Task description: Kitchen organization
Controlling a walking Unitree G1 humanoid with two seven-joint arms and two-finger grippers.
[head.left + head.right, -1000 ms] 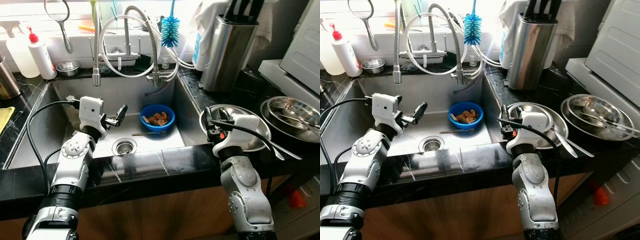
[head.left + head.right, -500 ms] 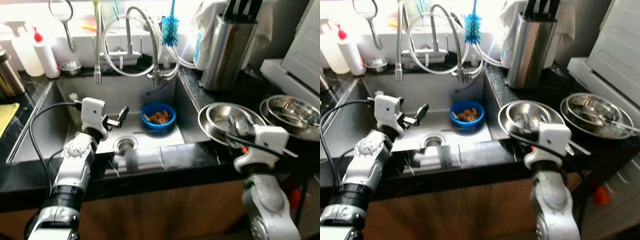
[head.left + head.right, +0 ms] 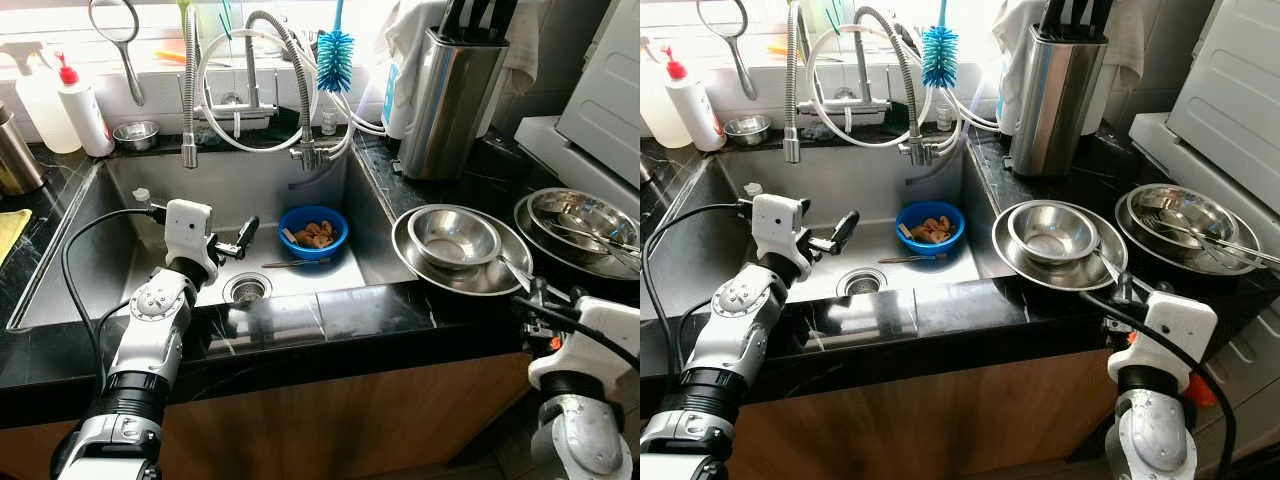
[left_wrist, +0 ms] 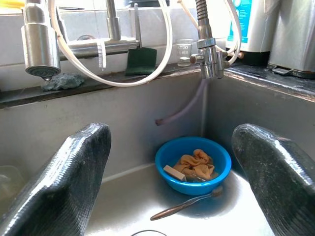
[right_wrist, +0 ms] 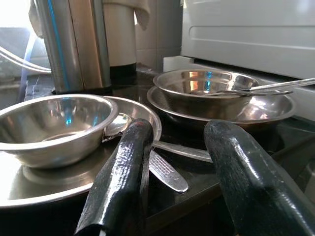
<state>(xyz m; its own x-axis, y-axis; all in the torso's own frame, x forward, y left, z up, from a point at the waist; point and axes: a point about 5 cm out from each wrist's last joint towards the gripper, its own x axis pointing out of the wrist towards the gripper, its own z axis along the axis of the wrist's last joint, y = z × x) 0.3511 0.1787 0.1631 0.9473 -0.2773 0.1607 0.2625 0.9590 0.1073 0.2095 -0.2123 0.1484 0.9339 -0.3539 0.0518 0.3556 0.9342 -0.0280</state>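
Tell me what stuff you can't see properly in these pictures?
- Blue bowl: a tan crumpled thing and a pale block lie inside; too small to tell what they are.
- Knife block: its handles are cut off by the top edge of the eye views.
- Right hand: in the eye views its fingers are partly crossed by its own black cable.
- Small cup on the ledge: its print is too small to read.

bowl (image 3: 315, 232): blue | bottle brush (image 3: 335, 60): blue bristles | counter (image 3: 300, 325): black, white-veined | squeeze bottle (image 3: 82, 110): white, red cap

Open sink floor around the blue bowl (image 3: 314, 231); faucet hoses (image 3: 300, 90) hang across the way above.
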